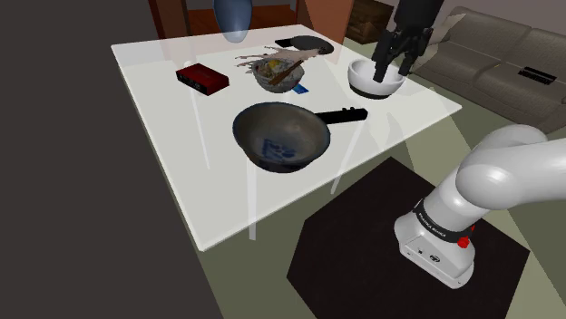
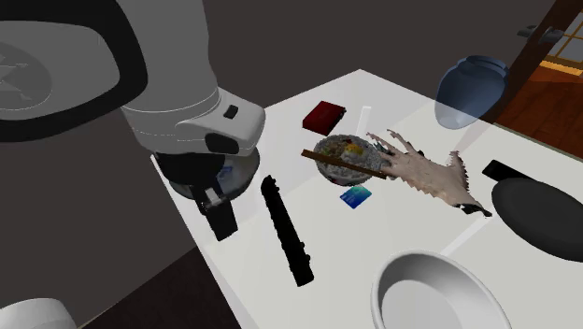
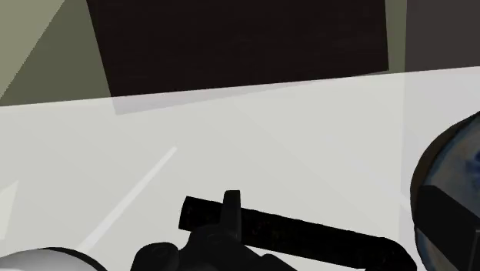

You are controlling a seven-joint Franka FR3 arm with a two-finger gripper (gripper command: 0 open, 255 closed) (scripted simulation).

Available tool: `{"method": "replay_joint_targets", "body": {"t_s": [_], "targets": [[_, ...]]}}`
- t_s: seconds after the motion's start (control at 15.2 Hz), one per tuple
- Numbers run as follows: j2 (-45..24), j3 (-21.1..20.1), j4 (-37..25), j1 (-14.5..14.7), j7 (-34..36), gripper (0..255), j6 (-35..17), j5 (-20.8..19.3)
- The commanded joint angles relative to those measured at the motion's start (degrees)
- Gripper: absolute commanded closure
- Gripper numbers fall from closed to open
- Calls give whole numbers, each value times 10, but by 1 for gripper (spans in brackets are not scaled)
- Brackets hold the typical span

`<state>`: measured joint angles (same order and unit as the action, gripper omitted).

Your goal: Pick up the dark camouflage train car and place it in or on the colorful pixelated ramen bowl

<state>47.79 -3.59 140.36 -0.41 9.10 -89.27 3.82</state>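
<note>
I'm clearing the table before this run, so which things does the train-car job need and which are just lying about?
Needed: dark train car beside the big grey bowl; ramen bowl with the brown stick.
Lying about: big grey bowl; white bowl; red box; blue vase; black plate; small blue card.

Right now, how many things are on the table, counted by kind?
Bowls: 3 (ramen bowl, white bowl, big grey bowl)
Black dish: 1
Vase: 1
Red box: 1
Blue card: 1
Train car: 1
Total: 8
</note>
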Motion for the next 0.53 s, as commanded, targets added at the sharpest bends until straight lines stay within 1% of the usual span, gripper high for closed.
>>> {"method": "replay_joint_targets", "body": {"t_s": [0.0, 0.2, 0.46], "targets": [[0, 0, 0, 0, 0, 0, 0, 0], [-39, 32, 21, 26, -106, 0, -62, -23], [-106, 72, 35, 61, -244, 0, -146, -45]]}}
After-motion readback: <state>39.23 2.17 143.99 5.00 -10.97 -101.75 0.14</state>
